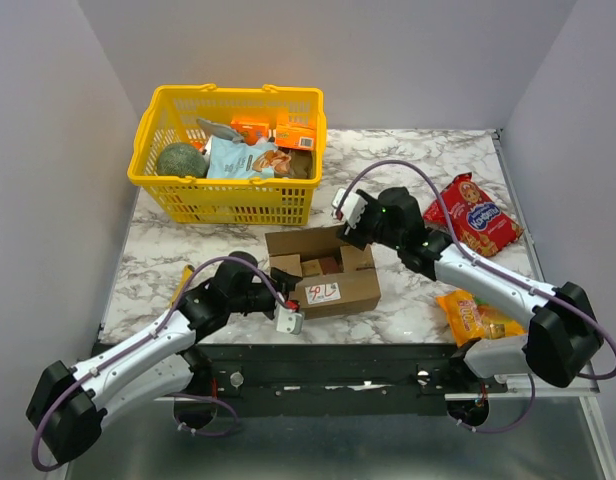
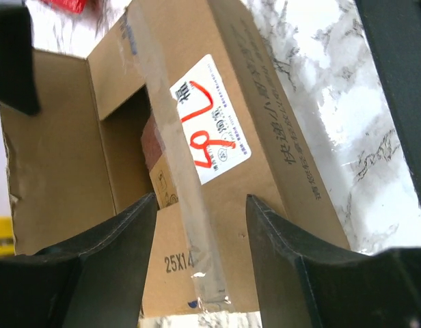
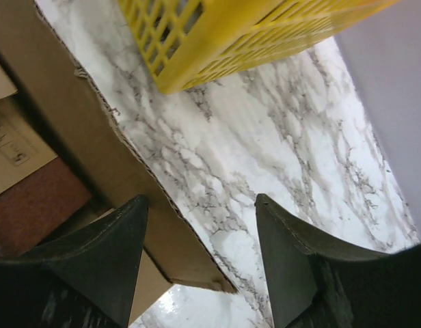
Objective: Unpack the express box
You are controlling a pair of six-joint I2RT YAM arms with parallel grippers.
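Note:
The express box (image 1: 333,285), brown cardboard with a white sticker with red scribble (image 1: 324,292), lies open in the middle of the table with its flaps spread. Small tan and dark-brown packets (image 1: 316,266) show inside. My left gripper (image 1: 286,297) is open at the box's near left end. In the left wrist view (image 2: 201,198) the jaws straddle the taped end flap, with the sticker (image 2: 210,119) above. My right gripper (image 1: 350,238) is open at the box's back right. In the right wrist view (image 3: 198,199) the edge of a cardboard flap (image 3: 128,178) lies between the jaws.
A yellow basket (image 1: 223,200) holding snack packs and a green round thing stands behind the box, and it also shows in the right wrist view (image 3: 251,34). A red snack bag (image 1: 473,213) and an orange one (image 1: 475,316) lie at the right. A yellow item (image 1: 180,285) lies by the left arm.

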